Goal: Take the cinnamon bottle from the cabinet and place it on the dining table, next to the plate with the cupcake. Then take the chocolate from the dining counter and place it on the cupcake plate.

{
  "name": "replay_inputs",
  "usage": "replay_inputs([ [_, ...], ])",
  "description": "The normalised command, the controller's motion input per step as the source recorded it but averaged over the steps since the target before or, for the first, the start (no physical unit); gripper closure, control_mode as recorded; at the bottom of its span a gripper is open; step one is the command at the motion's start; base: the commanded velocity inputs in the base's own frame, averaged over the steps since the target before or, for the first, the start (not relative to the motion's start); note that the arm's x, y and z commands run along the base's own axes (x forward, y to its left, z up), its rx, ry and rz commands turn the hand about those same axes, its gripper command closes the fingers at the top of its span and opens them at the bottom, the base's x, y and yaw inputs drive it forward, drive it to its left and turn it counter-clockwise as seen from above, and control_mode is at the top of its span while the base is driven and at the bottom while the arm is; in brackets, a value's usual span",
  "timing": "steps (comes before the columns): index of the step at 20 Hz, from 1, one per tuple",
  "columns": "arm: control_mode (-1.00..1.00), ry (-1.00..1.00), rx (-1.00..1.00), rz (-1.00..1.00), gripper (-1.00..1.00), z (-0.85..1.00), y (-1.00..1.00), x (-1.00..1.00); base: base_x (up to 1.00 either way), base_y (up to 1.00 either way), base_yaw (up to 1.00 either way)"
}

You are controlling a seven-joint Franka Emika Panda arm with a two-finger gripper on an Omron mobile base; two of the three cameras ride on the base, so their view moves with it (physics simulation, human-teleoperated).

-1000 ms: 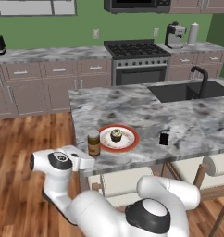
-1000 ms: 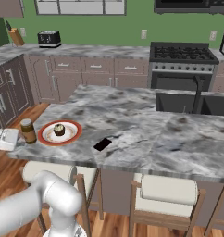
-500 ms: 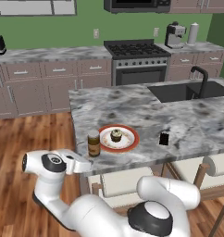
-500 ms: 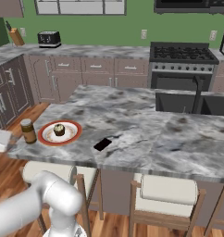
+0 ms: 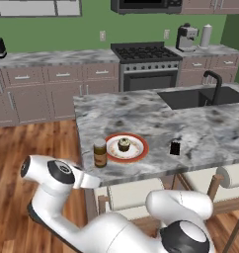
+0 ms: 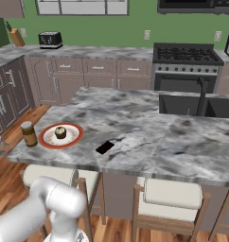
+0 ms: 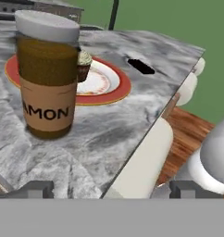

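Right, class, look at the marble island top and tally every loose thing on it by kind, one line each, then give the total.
cinnamon bottle: 1
plate: 1
cupcake: 1
chocolate: 1
Total: 4

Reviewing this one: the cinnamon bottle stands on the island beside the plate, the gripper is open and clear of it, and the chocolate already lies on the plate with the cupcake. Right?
Not quite. The chocolate lies on the bare marble island, well apart from the plate, as the right base view shows. The rest holds: the cinnamon bottle stands beside the plate with the cupcake, and the gripper is open and clear of the bottle.
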Motion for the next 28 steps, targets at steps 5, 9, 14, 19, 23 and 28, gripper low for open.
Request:
replay_inputs([
  [5,-1.00,0.07,0.15,0.17,-1.00,0.27,-0.32,-0.50,0.00,0.00,0.00],
  [9,-1.00,0.00,0.13,0.18,-1.00,0.24,-0.48,-0.36,0.00,0.00,0.00],
  [14,-1.00,0.00,0.17,0.13,-1.00,0.33,-0.48,-0.26,0.00,0.00,0.00],
  [19,-1.00,0.03,0.16,0.02,-1.00,0.40,-0.45,-0.13,0.00,0.00,0.00],
  [23,-1.00,0.15,0.12,0.00,-1.00,0.38,-0.53,-0.06,0.00,0.00,0.00],
  [28,-1.00,0.15,0.06,-0.01,-1.00,0.32,-0.56,-0.03,0.00,0.00,0.00],
])
